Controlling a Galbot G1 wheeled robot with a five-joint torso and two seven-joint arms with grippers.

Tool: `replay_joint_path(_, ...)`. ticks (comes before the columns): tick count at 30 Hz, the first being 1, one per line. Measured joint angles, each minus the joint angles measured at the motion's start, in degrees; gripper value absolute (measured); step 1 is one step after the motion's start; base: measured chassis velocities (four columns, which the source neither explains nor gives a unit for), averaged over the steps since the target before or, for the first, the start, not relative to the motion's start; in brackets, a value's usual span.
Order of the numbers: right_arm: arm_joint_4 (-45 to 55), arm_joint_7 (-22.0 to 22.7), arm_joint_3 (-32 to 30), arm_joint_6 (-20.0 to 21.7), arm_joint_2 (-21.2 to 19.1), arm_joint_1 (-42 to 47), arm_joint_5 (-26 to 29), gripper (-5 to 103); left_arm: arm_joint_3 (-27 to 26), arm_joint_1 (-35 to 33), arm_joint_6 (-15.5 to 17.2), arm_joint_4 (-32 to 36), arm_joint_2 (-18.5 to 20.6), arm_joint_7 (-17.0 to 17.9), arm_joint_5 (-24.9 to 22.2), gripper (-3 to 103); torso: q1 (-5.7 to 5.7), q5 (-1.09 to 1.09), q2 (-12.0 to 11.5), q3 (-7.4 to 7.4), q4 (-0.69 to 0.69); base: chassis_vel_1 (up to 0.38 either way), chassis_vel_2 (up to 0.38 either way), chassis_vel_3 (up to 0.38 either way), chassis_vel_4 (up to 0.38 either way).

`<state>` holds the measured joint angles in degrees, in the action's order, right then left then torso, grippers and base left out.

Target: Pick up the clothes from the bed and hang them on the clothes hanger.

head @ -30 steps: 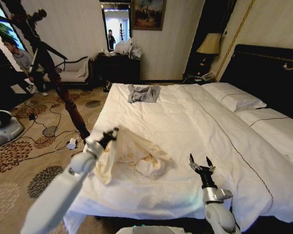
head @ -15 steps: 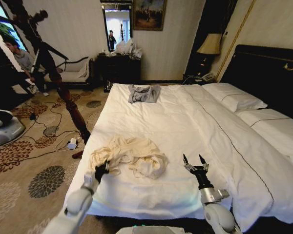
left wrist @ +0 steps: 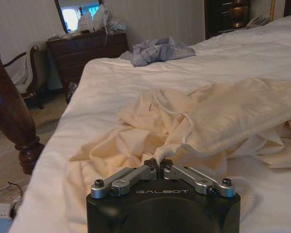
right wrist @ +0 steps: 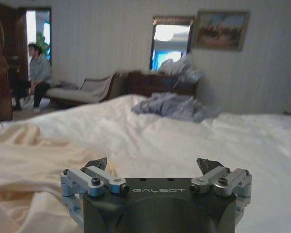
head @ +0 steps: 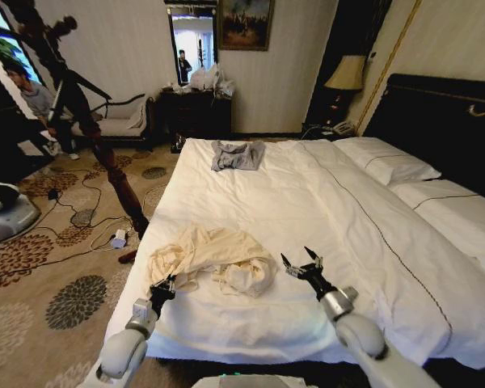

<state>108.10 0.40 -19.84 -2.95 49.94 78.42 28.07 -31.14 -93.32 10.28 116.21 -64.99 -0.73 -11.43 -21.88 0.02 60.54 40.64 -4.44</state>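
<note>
While the head view shows the cream shirt point(head: 212, 261) crumpled near the bed's point(head: 307, 202) foot, the left wrist view reveals the left gripper point(left wrist: 159, 168) pinched on its edge. The right gripper point(head: 302, 262) hovers beside it, fingers apart.

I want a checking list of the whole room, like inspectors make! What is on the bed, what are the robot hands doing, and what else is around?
Surface: wide bed with white sheets, white pillows by the dark headboard.
Job's things: wrinkled cream thin-fabric shirt lies bunched near the bed's foot edge; hanger: a dark one on the turned-wood stand at the left.
Clutter: small grey garment on the bed's far end.
Grippers: left gripper shut on the shirt's edge at the bed's corner; right gripper open, just above the sheet beside the shirt, not touching it.
Cables: loose cords and a white plug block on the patterned carpet.
Surroundings: dark turned-wood stand, dark dresser, table lamp.
</note>
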Motion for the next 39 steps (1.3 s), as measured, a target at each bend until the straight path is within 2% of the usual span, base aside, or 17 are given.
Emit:
replay_joint_path(2, -1.9, 0.3, 3.4, 3.2, -1.4, -3.4, 2.0, 100, -1.2, -0.8, -0.1, 0.8, 0.6, 0.0, -0.1, 1, 0.00, -0.01, 0.0, 0.00, 0.01, 0.000, 0.000, 0.000, 0.000)
replay_joint_path(4, -2.3, 0.3, 4.0, 4.3, -1.6, -3.9, 2.2, 101, -1.6, -0.9, -0.1, 0.9, 0.7, 0.0, -0.2, 1, 0.00, -0.01, 0.0, 0.00, 0.00, 0.000, 0.000, 0.000, 0.000)
replay_joint_path(7, -3.1, -0.1, 5.2, 7.5, -2.2, -4.4, 2.1, 86, -2.4, -1.0, -0.1, 1.0, 0.9, -0.1, -0.7, 1, 0.00, -0.02, 0.0, 0.00, -0.03, 0.000, 0.000, 0.000, 0.000)
replay_joint_path(8, -3.1, -0.1, 5.2, 7.5, -2.2, -4.4, 2.1, 86, -2.4, -1.0, -0.1, 1.0, 0.9, -0.1, -0.7, 1, 0.00, -0.02, 0.0, 0.00, -0.03, 0.000, 0.000, 0.000, 0.000)
replay_joint_path(10, -3.1, -0.7, 5.6, 7.9, -2.3, -3.9, 1.6, 76, -2.5, -1.1, -0.3, 1.0, 0.8, -0.3, -0.8, 1, 0.00, -0.02, 0.0, 0.00, -0.02, 0.000, 0.000, 0.000, 0.000)
replay_joint_path(11, -3.1, -0.9, 5.7, 7.9, -2.2, -3.7, 1.3, 76, -2.5, -1.0, -0.3, 1.0, 0.8, -0.3, -0.9, 1, 0.00, -0.02, 0.0, 0.00, -0.02, 0.000, 0.000, 0.000, 0.000)
replay_joint_path(12, -3.1, -1.2, 5.9, 7.9, -2.0, -3.6, 1.0, 70, -2.5, -0.8, -0.3, 0.9, 0.8, -0.3, -0.9, 1, 0.00, -0.02, 0.0, -0.01, -0.02, 0.000, 0.000, 0.000, 0.000)
replay_joint_path(13, -3.1, -1.2, 5.9, 7.9, -2.0, -3.6, 1.0, 70, -2.5, -0.8, -0.3, 0.9, 0.8, -0.3, -0.9, 1, 0.00, -0.02, 0.0, -0.01, -0.02, 0.000, 0.000, 0.000, 0.000)
replay_joint_path(14, -3.3, -1.4, 6.1, 7.9, -1.8, -3.5, 0.5, 66, -2.4, -0.6, -0.3, 0.7, 0.7, -0.3, -1.0, 1, 0.00, -0.02, 0.0, -0.01, -0.02, 0.000, 0.000, 0.000, 0.000)
replay_joint_path(24, -3.9, -2.4, 6.6, 8.4, -1.2, -3.6, -1.7, 63, -0.7, 1.4, -0.2, -0.4, 0.7, -0.3, -1.4, 1, 0.00, -0.02, 0.0, -0.01, -0.01, 0.000, 0.000, 0.000, 0.000)
replay_joint_path(27, -3.8, -3.5, 6.6, 7.7, -1.2, -3.1, -2.1, 57, -0.5, 2.0, -0.1, -0.9, 0.7, -0.3, -1.7, 1, 0.00, -0.02, 0.0, 0.00, -0.01, 0.000, 0.000, 0.000, 0.000)
replay_joint_path(31, -3.0, -4.1, 6.4, 6.8, -1.0, -2.1, -2.0, 56, -0.6, 2.1, -0.1, -1.1, 0.8, -0.2, -1.8, 1, 0.00, -0.02, 0.0, -0.01, -0.02, 0.000, 0.000, 0.000, 0.000)
replay_joint_path(34, -3.2, -4.9, 7.5, 6.5, -0.4, -2.2, -1.8, 67, -0.7, 2.0, -0.1, -1.3, 1.0, -0.2, -1.9, 1, 0.00, -0.03, 0.0, -0.01, -0.02, 0.000, 0.000, 0.000, 0.000)
replay_joint_path(35, -3.2, -4.9, 7.5, 6.5, -0.4, -2.2, -1.8, 67, -0.7, 2.0, -0.1, -1.3, 1.0, -0.2, -1.9, 1, 0.00, -0.03, 0.0, -0.01, -0.02, 0.000, 0.000, 0.000, 0.000)
replay_joint_path(39, -5.4, -4.8, 9.8, 6.3, 1.1, -5.6, -2.2, 58, -1.6, 2.2, -0.1, -1.1, 1.2, -0.2, -2.7, 1, 0.00, -0.02, 0.0, -0.01, 0.00, 0.000, 0.000, 0.000, 0.000)
